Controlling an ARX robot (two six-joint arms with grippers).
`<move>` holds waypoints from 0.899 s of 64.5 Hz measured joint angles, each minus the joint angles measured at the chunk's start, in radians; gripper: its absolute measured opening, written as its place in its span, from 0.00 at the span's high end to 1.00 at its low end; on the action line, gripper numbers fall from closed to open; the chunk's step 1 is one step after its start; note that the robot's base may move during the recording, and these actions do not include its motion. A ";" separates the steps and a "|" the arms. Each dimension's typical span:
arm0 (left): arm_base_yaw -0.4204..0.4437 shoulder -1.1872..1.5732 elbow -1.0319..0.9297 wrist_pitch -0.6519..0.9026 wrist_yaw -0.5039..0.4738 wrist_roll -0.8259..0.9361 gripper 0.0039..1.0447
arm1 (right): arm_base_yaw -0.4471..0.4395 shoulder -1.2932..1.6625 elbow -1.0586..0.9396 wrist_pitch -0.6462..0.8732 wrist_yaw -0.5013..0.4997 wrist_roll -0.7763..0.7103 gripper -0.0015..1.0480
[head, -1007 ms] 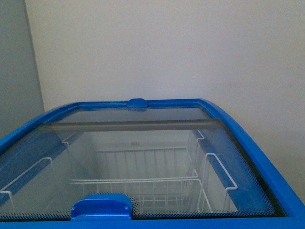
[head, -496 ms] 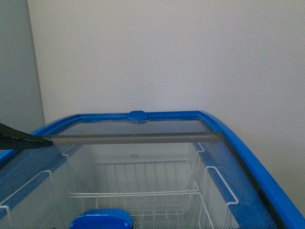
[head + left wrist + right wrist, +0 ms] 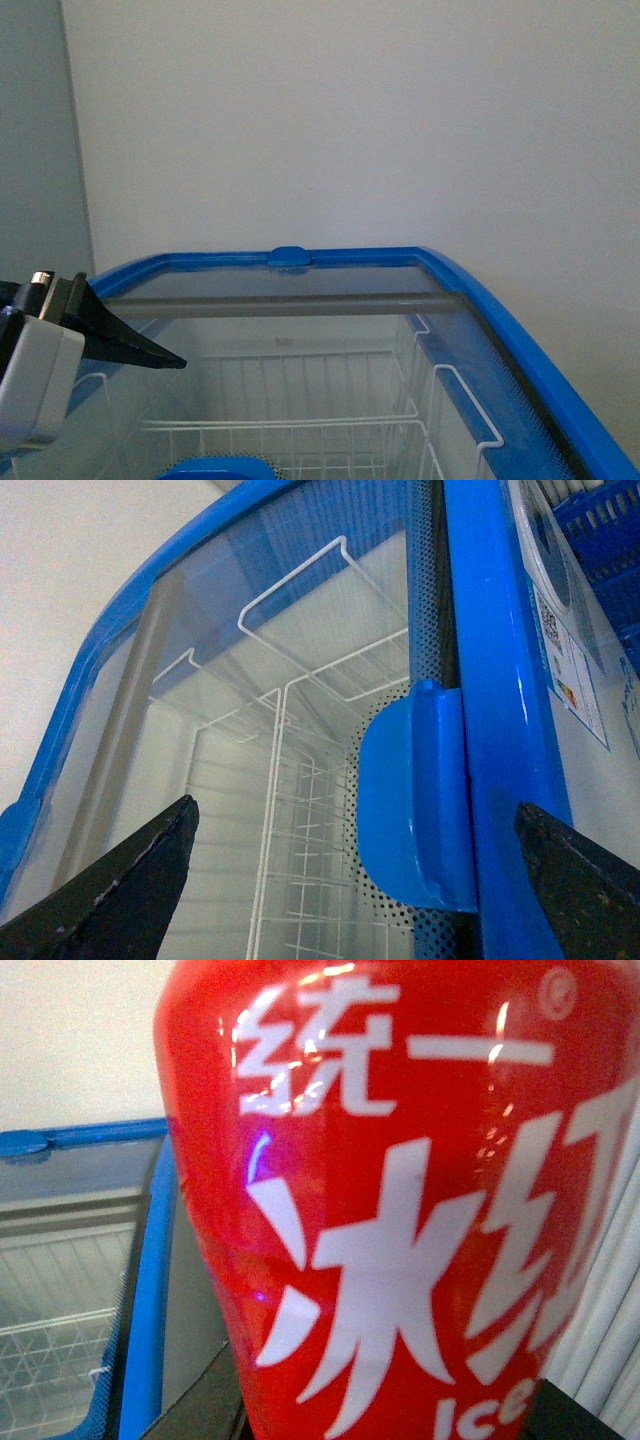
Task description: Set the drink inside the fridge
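Note:
The fridge (image 3: 500,320) is a white chest cooler with a blue rim and a shut glass lid. It has a blue handle at the far edge (image 3: 290,255) and one at the near edge (image 3: 215,468). My left gripper (image 3: 355,810) is open and empty. It hangs over the lid, with its jaws on either side of the near handle (image 3: 415,790) and not touching it. One of its black fingers (image 3: 130,345) shows at the left of the front view. My right gripper (image 3: 385,1400) is shut on the drink (image 3: 400,1190). Only the drink's red label with white lettering shows. The fridge rim (image 3: 150,1260) lies beside it.
White wire baskets (image 3: 290,425) hang inside under the glass. A grey side wall (image 3: 35,150) stands at the left and a white wall (image 3: 350,120) behind. A sticker (image 3: 575,670) is on the fridge's front, with a blue crate (image 3: 600,520) beyond it.
My left gripper has come into the front view from the left, above the lid. The fridge now sits lower in that view.

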 joint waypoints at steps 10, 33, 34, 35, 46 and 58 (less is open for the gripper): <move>-0.017 0.038 0.036 -0.007 -0.024 0.019 0.08 | 0.000 0.000 0.000 0.000 0.000 0.000 0.65; -0.061 0.174 0.186 0.018 -0.048 0.025 0.08 | 0.000 0.000 0.000 0.000 0.000 0.000 0.65; -0.062 0.178 0.193 0.018 -0.050 0.024 0.08 | 0.000 0.000 0.000 0.000 0.000 0.000 0.65; -0.064 0.186 0.206 0.019 -0.056 0.023 0.08 | 0.000 0.000 0.000 0.000 0.000 0.000 0.65; -0.077 0.248 0.313 0.049 -0.101 0.024 0.08 | 0.000 0.000 0.000 0.000 0.000 0.000 0.65; -0.093 0.313 0.437 0.097 -0.144 0.010 0.08 | 0.000 0.000 0.000 0.000 0.000 0.000 0.65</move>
